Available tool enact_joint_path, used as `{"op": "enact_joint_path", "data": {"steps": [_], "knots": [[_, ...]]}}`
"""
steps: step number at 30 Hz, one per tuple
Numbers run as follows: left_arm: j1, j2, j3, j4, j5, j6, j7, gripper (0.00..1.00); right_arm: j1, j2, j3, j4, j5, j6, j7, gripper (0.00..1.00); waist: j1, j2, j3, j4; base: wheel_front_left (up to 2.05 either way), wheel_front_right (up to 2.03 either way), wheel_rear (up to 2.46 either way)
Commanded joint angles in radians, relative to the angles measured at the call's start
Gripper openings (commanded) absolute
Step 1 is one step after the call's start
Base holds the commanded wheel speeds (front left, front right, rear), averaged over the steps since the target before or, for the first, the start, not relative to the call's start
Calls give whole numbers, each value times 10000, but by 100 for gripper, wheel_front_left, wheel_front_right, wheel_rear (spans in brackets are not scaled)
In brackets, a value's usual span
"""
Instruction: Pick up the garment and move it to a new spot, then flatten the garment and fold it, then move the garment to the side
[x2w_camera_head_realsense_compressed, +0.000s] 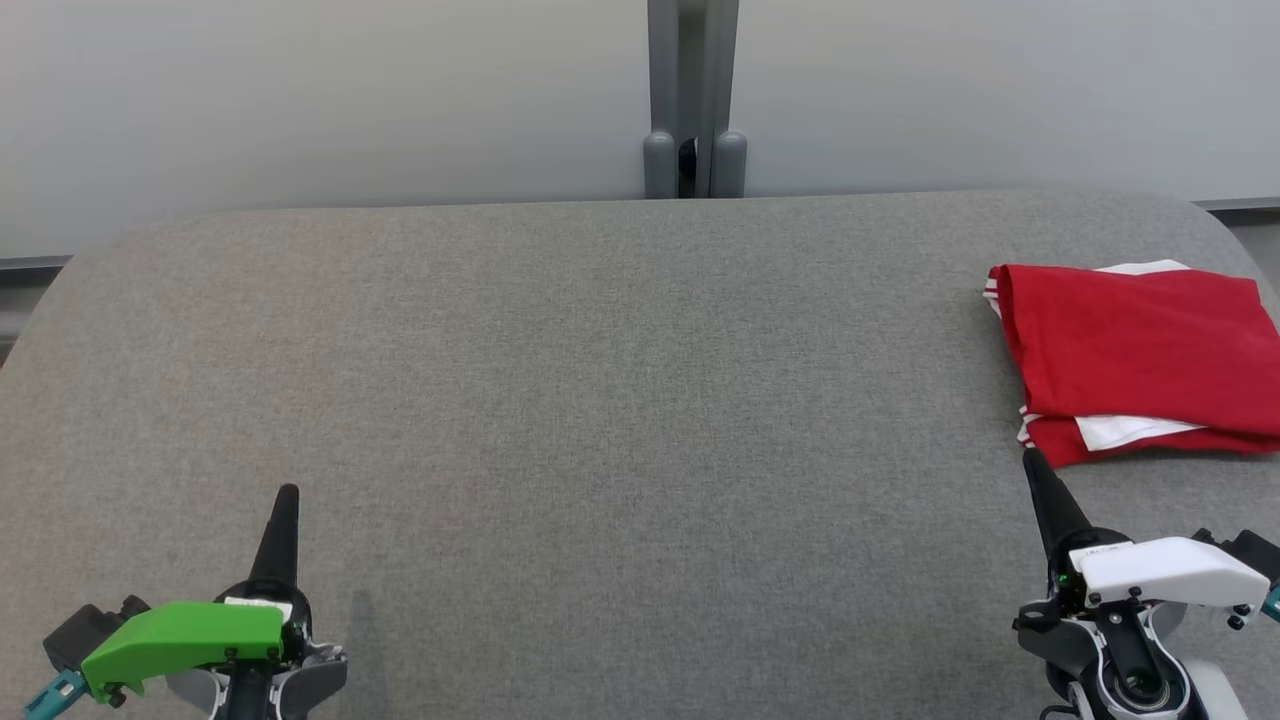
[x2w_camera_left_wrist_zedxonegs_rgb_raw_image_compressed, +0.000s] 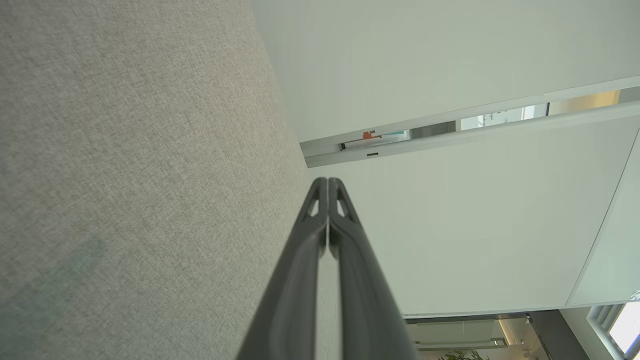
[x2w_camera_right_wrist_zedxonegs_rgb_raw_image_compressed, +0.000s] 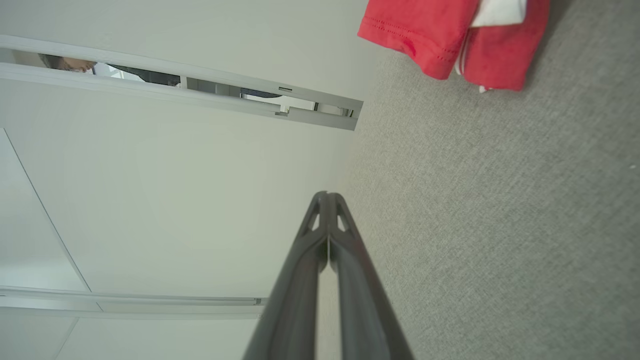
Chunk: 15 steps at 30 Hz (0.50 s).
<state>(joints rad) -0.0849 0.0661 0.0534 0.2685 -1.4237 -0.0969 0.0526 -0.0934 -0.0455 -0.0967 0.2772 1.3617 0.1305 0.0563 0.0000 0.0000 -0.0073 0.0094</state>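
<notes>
Both grippers sit low in frame, fingers pressed together, holding nothing: left gripper (x2w_camera_head_realsense_compressed: 287, 495) lower left, right gripper (x2w_camera_head_realsense_compressed: 1030, 460) lower right. Folded garment (x2w_camera_head_realsense_compressed: 1130, 350) lies mid-right, just above the right tip, long side across frame, near the table (x2w_camera_head_realsense_compressed: 600, 400) edge. Left gripper well apart; open room centre-left.

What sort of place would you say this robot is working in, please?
Most likely an indoor office or lab workstation: a grey fabric-covered table sits before pale partition panels joined by a grey post, with a folded red and white garment lying on its right side.
</notes>
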Motion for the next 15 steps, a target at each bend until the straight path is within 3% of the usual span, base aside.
{"op": "enact_joint_path", "data": {"steps": [1, 15], "knots": [[-254, -25, 80, -79, -177, -86, 79, 0, -187, -59, -42, -110, 255, 6, 77, 0, 0, 0, 5, -4, 0, 0, 0], [-276, -85, 356, -169, -1021, -215, 352, 0, -187, -64, -111, -229, 1349, 5, 330, 0, 0, 0, 49, -44, 0, 0, 0]]}}
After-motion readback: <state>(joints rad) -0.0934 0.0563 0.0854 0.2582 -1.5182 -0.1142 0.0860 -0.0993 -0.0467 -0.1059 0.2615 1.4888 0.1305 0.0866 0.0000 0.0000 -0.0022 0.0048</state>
